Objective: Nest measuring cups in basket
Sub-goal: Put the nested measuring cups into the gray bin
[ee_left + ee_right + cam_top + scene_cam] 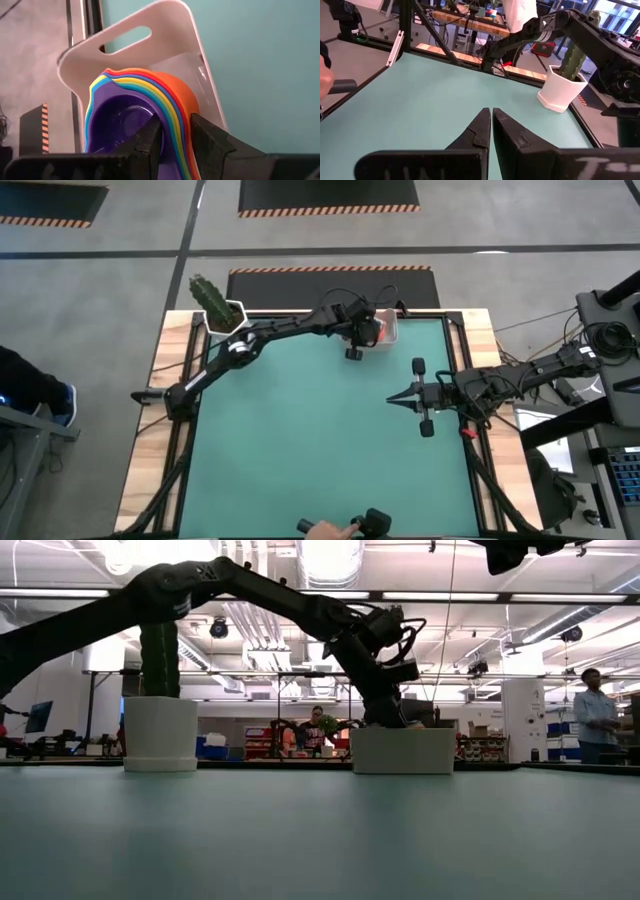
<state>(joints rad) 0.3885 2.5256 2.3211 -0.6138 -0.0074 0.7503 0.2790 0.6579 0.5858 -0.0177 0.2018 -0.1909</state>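
1. High view: the left gripper (pixel 362 330) reaches over the white basket (pixel 388 330) at the far edge of the teal table (pixel 320 440). The right gripper (pixel 396 399) waits near the table's right edge. A potted cactus (pixel 215 305) stands at the far-left corner.
2. Low view: the left arm dips into the basket (pixel 403 751); the cactus pot (pixel 160 734) stands well apart.
3. Left wrist view: the fingers (pixel 152 142) pinch the rims of the nested measuring cups (pixel 145 107), purple innermost, orange outermost, inside the basket (pixel 170 30).
4. Right wrist view: the right gripper (pixel 491 116) has its fingertips nearly touching, holding nothing.
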